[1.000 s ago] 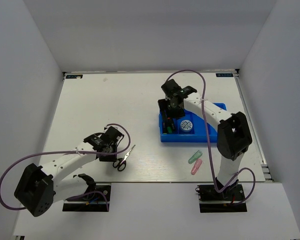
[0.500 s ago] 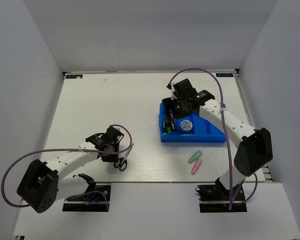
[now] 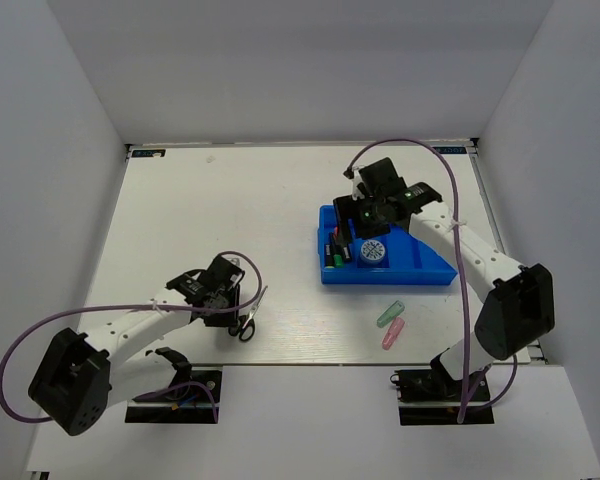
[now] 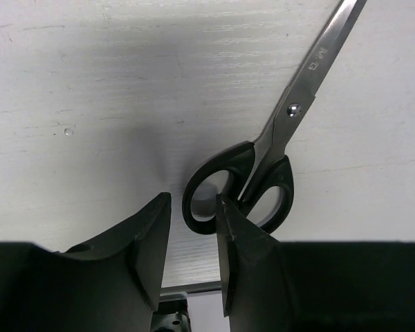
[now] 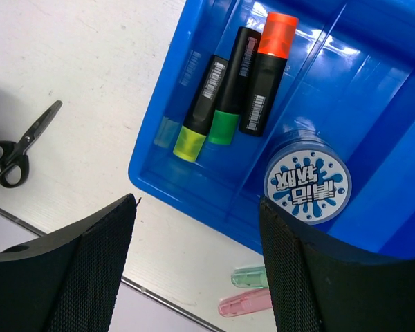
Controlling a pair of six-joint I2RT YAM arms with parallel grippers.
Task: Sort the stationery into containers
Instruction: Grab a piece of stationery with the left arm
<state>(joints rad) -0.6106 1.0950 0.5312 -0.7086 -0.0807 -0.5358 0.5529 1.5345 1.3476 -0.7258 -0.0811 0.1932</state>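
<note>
While markers [image 5: 228,90] and disc [image 5: 306,185] sit in the bin [image 5: 167,181] under the empty, spread right pincer [image 5: 198,207], the scissors [image 4: 277,152], straddled by the slightly parted left pincer [image 4: 194,235], and pink and green pieces [image 3: 390,314] wait on the counter [image 3: 230,200].

Left arm [image 3: 130,325] and right arm [image 3: 450,235]: white links, bulky black joints, 1 looping purple cable [image 3: 400,142] each. Left tool [image 4: 192,207], right tool [image 5: 197,207]: matte black.

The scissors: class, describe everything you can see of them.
The scissors have two black, plastic-looking handle loops and shiny metal blades, shut, joined by a small pivot screw. They lie flat on the white table. The left tool stands open astride one loop's rim, one finger seemingly inside the loop; contact cannot be judged.
</note>
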